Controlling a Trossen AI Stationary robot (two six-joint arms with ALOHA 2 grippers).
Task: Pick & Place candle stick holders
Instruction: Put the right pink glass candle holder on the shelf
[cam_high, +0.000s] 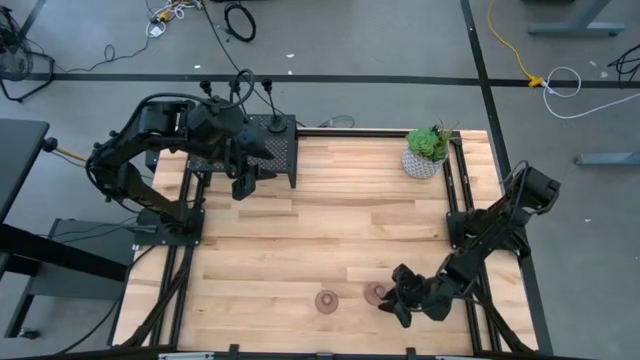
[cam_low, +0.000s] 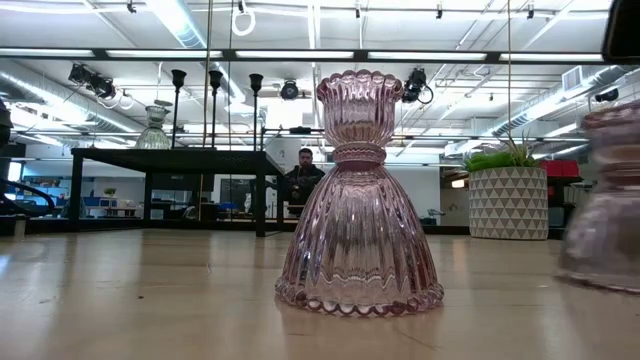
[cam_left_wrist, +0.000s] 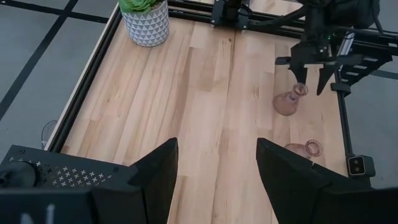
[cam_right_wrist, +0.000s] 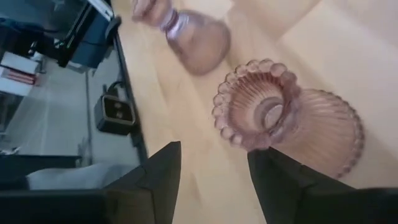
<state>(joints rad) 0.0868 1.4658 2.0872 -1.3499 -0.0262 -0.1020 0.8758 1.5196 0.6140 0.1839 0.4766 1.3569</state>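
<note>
Two pinkish glass holders stand upright on their wide bases near the table's near edge: one just ahead of my right gripper, the other to its left. My right gripper is open and empty, with the nearer holder beyond its fingertips. Three black thin-stemmed holders and a pale green glass one stand on the black mesh box at the far left. My left gripper is open and empty beside the box's near side.
A green plant in a white patterned pot stands at the far right corner. Black rails run along the table's left and right sides. Bare wood lies between the box and the pink holders. A person shows far behind the table.
</note>
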